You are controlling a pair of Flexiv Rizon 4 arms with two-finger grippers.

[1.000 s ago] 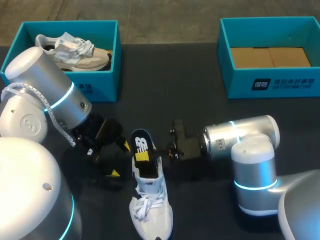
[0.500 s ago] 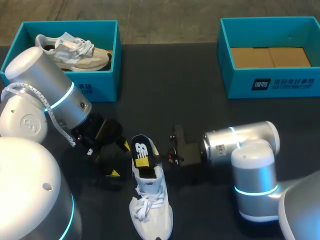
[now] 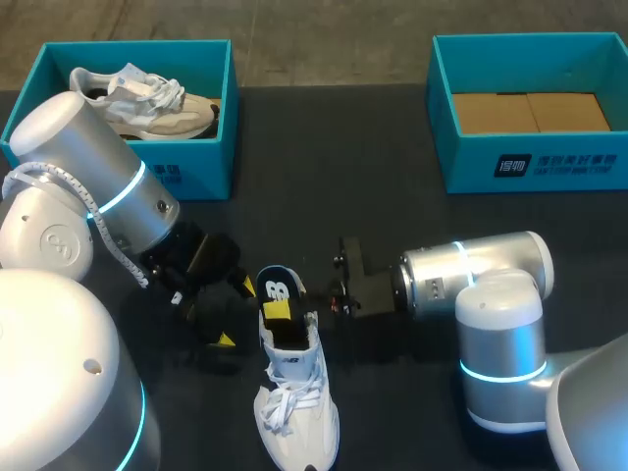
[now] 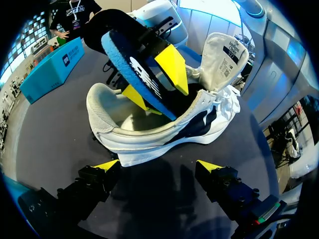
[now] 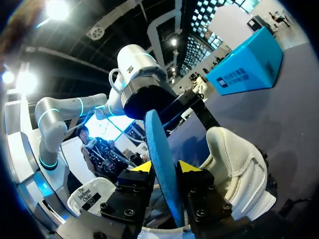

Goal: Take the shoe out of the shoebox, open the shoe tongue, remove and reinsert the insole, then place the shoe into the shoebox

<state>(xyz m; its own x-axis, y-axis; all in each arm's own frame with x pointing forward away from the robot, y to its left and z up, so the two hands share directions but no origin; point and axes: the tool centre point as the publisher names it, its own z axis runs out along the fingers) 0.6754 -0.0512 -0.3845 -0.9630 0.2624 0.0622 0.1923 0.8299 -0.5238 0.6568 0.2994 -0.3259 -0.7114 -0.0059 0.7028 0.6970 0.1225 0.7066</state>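
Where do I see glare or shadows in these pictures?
Left wrist view: the white sneaker throws a soft shadow on the dark table toward the left gripper. Right wrist view: lamp glare beyond the blue foam insole. Head view: evenly lit.

- right shoebox (image 3: 535,169), front wall: black logo and dark characters, illegible.
- left shoebox (image 3: 196,179), front wall: dark print, partly hidden.
- tongue label (image 4: 225,59): small print, partly readable.
- insole (image 4: 133,68): white logo.

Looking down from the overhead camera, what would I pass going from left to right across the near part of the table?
Left hand → white shoe → right arm.
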